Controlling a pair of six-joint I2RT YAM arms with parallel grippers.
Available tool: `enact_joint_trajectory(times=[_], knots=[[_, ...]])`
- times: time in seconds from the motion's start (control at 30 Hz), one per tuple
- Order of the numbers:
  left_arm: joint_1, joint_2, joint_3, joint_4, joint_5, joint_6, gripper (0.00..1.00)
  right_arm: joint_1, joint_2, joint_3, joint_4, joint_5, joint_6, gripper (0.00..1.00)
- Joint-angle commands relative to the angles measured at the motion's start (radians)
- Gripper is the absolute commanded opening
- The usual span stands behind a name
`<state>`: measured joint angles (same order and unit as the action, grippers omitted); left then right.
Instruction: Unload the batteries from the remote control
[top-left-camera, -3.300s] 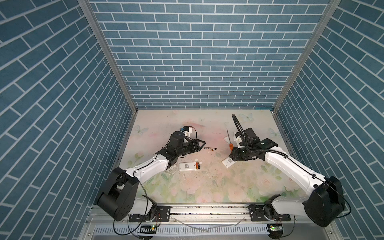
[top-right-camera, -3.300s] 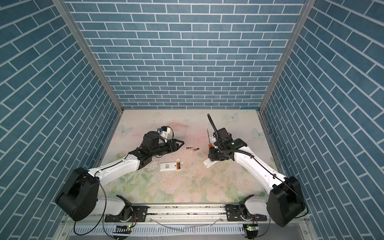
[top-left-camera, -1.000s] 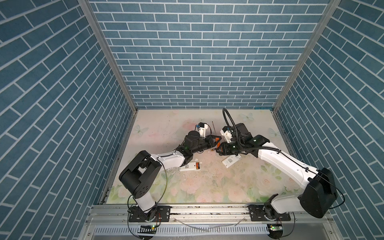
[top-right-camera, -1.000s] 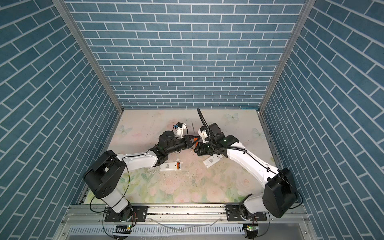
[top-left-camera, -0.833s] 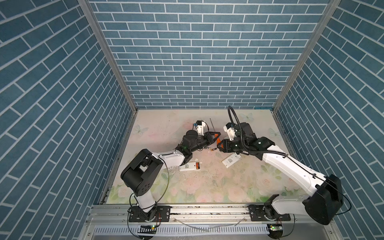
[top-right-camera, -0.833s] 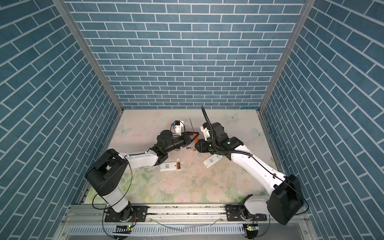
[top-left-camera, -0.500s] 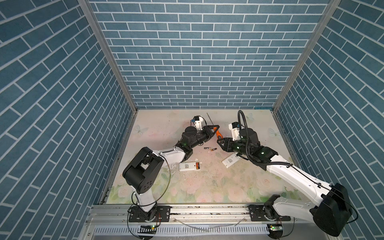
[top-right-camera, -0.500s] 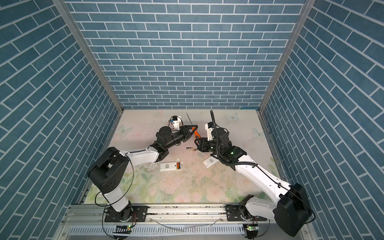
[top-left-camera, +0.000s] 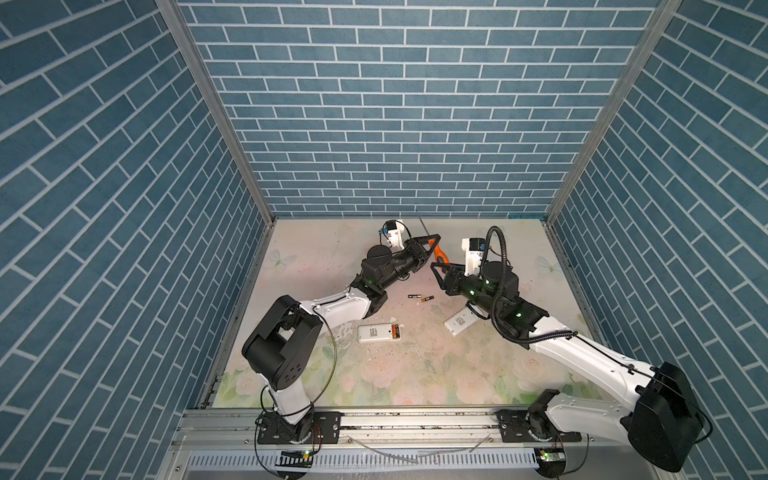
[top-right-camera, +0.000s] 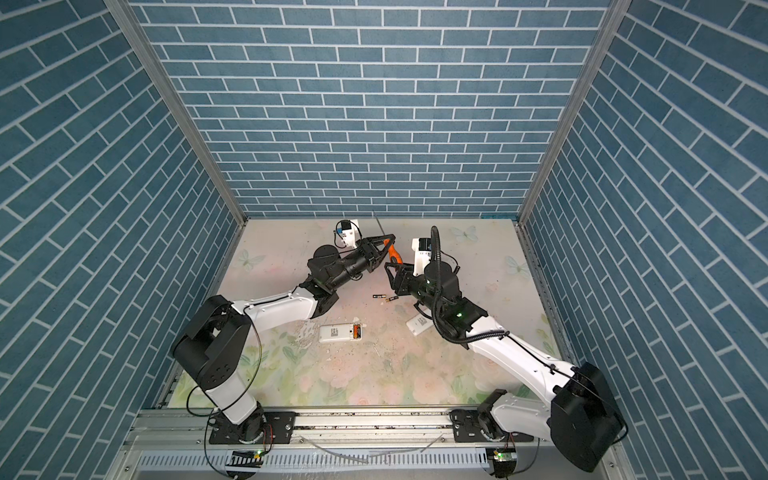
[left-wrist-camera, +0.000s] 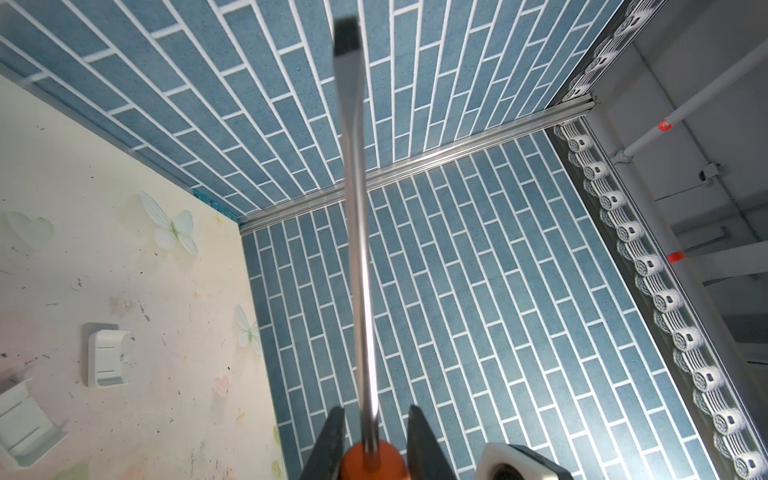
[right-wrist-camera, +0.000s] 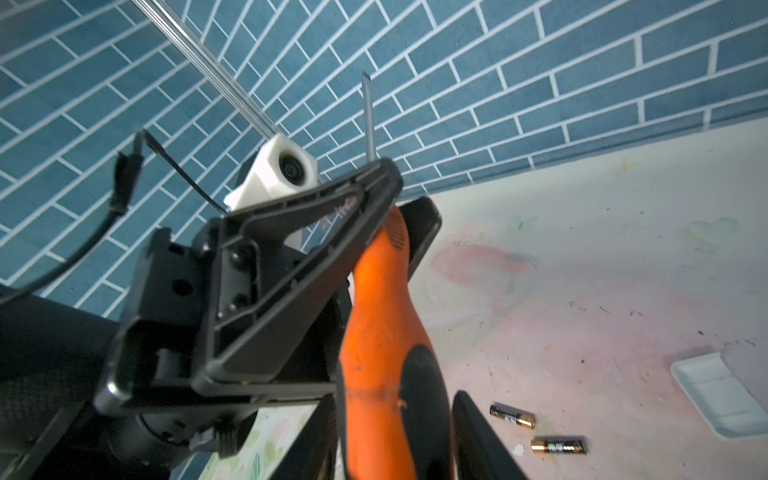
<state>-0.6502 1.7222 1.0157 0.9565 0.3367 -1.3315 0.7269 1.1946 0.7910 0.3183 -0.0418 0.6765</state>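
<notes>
Jaws of the L gripper (top-left-camera: 432, 245) pinch the orange screwdriver (right-wrist-camera: 382, 332), R gripper (top-left-camera: 439, 274) jaws gape by its handle end w/o holding; 2 batteries (top-left-camera: 427, 298) lie out in the middle, orange battery (top-left-camera: 395, 332) sits in the near-left remote (top-left-camera: 374, 333), so maybe half done.

In both top views the left loose battery (top-left-camera: 414, 296) and the right loose battery (top-left-camera: 428, 298) are lying almost end to end, just apart, at the middle of the table (top-left-camera: 316, 257). In front of them and slightly left, the opened remote (top-left-camera: 374, 333) is lying flat, with the seated batteries (top-left-camera: 395, 332) resting in the compartment at its right end. Right of it, the second remote (top-left-camera: 459, 323) is lying at an angle, partly under the right arm. Behind the loose pair, the screwdriver (top-left-camera: 440, 257) is hanging above the table, clamped in the left gripper (top-left-camera: 434, 244). Its shaft is pointing toward the back wall and its handle end is reaching between the spread jaws of the right gripper (top-left-camera: 441, 270). In the left wrist view, one cover (left-wrist-camera: 106, 355) and another cover (left-wrist-camera: 25, 419) are lying apart on the table.
</notes>
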Motion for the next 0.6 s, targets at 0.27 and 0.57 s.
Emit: enact_joint_trajectory(times=[0.27, 0.57], knots=[[-0.014, -0.018, -0.003, 0.098, -0.017, -0.038, 0.00, 0.006, 0.012, -0.022, 0.175, 0.089, 0.008, 0.34], [-0.035, -0.029, -0.010, 0.102, -0.044, -0.029, 0.00, 0.009, 0.055, -0.006, 0.225, 0.080, 0.018, 0.34]])
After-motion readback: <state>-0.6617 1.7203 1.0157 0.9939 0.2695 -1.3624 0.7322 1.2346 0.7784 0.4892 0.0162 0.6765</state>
